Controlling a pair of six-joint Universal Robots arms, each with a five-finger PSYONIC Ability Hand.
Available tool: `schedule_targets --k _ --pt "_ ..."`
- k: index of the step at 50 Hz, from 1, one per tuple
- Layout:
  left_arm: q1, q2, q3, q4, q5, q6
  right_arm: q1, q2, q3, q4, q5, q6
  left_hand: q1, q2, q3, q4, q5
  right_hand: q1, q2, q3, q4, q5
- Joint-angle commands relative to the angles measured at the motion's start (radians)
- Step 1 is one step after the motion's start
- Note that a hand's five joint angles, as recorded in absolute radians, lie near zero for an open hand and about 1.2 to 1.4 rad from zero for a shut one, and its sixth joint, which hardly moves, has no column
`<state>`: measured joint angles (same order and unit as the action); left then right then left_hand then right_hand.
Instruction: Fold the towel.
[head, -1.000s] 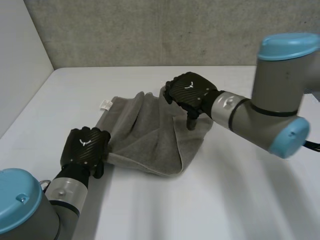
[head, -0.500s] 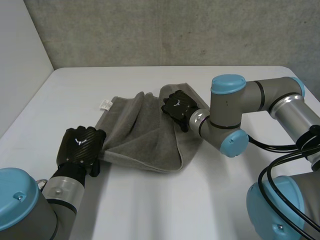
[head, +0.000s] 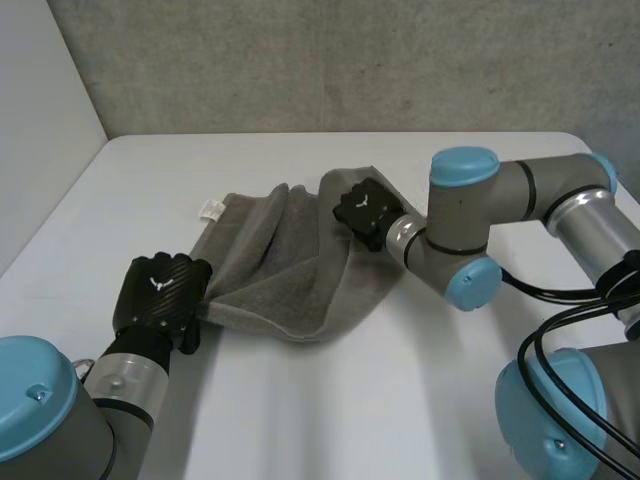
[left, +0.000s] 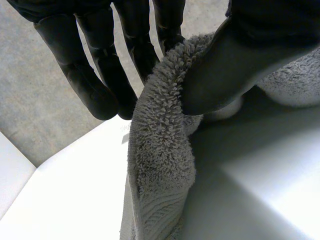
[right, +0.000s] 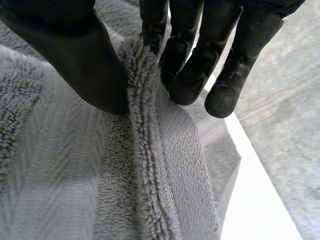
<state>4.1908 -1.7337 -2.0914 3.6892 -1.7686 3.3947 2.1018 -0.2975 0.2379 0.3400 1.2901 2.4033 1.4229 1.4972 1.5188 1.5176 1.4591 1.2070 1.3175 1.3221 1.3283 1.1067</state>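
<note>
**A:** Head view first. Where is the towel (head: 290, 270)?

**B:** It lies about the middle of the white table (head: 330, 420), rumpled, with ridges running through it. The left hand (head: 160, 300) is at its near-left corner. The right hand (head: 365, 212) is on its right part, short of the far edge. A small white label (head: 212, 208) sticks out at the far-left corner.

**A:** Which way does it run?

**B:** I judge that its long axis goes slantwise, from the left hand away toward the right hand. The label corner points to the far left.

**A:** How far along is the fold?

**B:** Early, I'd say. No neat doubled layer shows, only bunched cloth. What is left is to carry one edge over onto the other and flatten it.

**A:** And the left wrist view?

**B:** The left hand (left: 235, 65) pinches a thick roll of the towel's (left: 160, 150) edge between its thumb and fingers. The cloth falls away from the grip toward the table.

**A:** The right wrist view?

**B:** The right hand (right: 75, 55) nips a raised ridge of the towel (right: 75, 190) between its thumb and the nearest finger. The other fingers hang close over the cloth beside the ridge.
</note>
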Motion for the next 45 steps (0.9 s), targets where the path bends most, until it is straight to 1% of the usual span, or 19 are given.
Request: schedule_targets --k 1,6,8,11,14,16,17,18,19,21,22,24,27,29,30,32,35,39,45 --pt "0.000 0.000 -0.001 0.000 0.000 0.000 0.000 -0.026 0.017 0.004 0.015 0.003 -0.111 -0.186 -0.207 -0.206 -0.322 0.189 0.079 0.074 0.068 0.115" --pt "0.003 0.000 -0.006 0.002 0.000 0.000 -0.019 -0.057 0.046 0.034 0.031 0.019 -0.199 -0.274 -0.295 -0.294 -0.410 0.189 0.079 0.074 0.068 0.115" --pt "0.008 0.000 -0.006 0.003 0.000 0.000 -0.057 -0.118 0.078 0.074 0.043 0.039 -0.243 -0.318 -0.339 -0.338 -0.454 0.189 0.079 0.074 0.068 0.115" --pt "0.018 -0.001 -0.006 0.003 0.000 0.000 -0.072 -0.149 0.100 0.096 0.045 0.046 -0.299 -0.374 -0.395 -0.394 -0.510 0.189 0.079 0.074 0.068 0.115" --pt "0.034 -0.006 -0.004 0.009 0.000 0.000 -0.092 -0.229 0.173 0.129 0.035 0.057 -0.334 -0.409 -0.430 -0.429 -0.545 0.189 0.079 0.074 0.068 0.115" --pt "0.046 -0.013 -0.004 0.031 0.000 0.000 -0.123 -0.363 0.320 0.149 0.018 0.062 -0.384 -0.459 -0.480 -0.479 -0.595 0.189 0.079 0.074 0.068 0.115" --pt "0.046 -0.014 -0.004 0.031 0.000 0.000 -0.123 -0.364 0.320 0.149 0.018 0.062 -0.384 -0.459 -0.480 -0.479 -0.595 0.189 0.079 0.074 0.068 0.115" --pt "0.051 -0.020 -0.004 0.044 0.000 0.002 -0.143 -0.447 0.422 0.146 0.006 0.060 -0.387 -0.462 -0.483 -0.482 -0.598 0.189 0.079 0.074 0.068 0.115" --pt "0.051 -0.020 -0.004 0.045 0.000 0.002 -0.143 -0.448 0.423 0.146 0.006 0.060 -0.387 -0.462 -0.483 -0.482 -0.598 0.189 0.079 0.074 0.068 0.115" --pt "0.069 -0.035 -0.006 0.070 0.000 0.003 -0.183 -0.587 0.610 0.123 -0.020 0.060 -0.387 -0.462 -0.483 -0.482 -0.598 0.189 0.079 0.074 0.068 0.115" --pt "0.069 -0.035 -0.006 0.071 0.000 0.003 -0.183 -0.588 0.610 0.123 -0.020 0.060 -0.387 -0.462 -0.483 -0.482 -0.598 0.189 0.079 0.074 0.068 0.115" --pt "0.089 -0.044 -0.006 0.083 0.000 0.003 -0.221 -0.714 0.813 0.058 -0.037 0.060 -0.387 -0.462 -0.483 -0.482 -0.598 0.189 0.079 0.074 0.068 0.115" --pt "0.094 -0.046 -0.006 0.084 0.003 0.002 -0.244 -0.773 0.910 0.011 -0.038 0.062 -0.396 -0.470 -0.492 -0.491 -0.607 0.189 0.079 0.074 0.068 0.115" --pt "0.101 -0.050 -0.004 0.084 0.005 0.002 -0.304 -0.879 1.084 -0.096 -0.041 0.062 -0.478 -0.552 -0.574 -0.572 -0.689 0.189 0.079 0.074 0.068 0.115" --pt "0.101 -0.050 -0.004 0.084 0.005 0.002 -0.304 -0.879 1.084 -0.096 -0.041 0.062 -0.478 -0.553 -0.574 -0.573 -0.689 0.189 0.079 0.074 0.068 0.115" --pt "0.109 -0.064 0.001 0.087 0.006 0.002 -0.348 -0.946 1.211 -0.194 -0.043 0.074 -0.575 -0.649 -0.671 -0.670 -0.786 0.189 0.079 0.074 0.068 0.115" --pt "0.110 -0.078 0.004 0.087 0.008 0.002 -0.364 -0.970 1.262 -0.237 -0.043 0.092 -0.619 -0.694 -0.715 -0.714 -0.830 0.189 0.079 0.074 0.068 0.115" --pt "0.112 -0.118 0.011 0.087 0.006 0.003 -0.419 -1.017 1.376 -0.340 -0.052 0.183 -0.707 -0.782 -0.803 -0.802 -0.918 0.189 0.079 0.074 0.068 0.115" --pt "0.126 -0.133 0.008 0.086 0.008 0.002 -0.496 -1.054 1.477 -0.420 -0.110 0.279 -0.728 -0.802 -0.824 -0.822 -0.939 0.189 0.079 0.074 0.068 0.115"
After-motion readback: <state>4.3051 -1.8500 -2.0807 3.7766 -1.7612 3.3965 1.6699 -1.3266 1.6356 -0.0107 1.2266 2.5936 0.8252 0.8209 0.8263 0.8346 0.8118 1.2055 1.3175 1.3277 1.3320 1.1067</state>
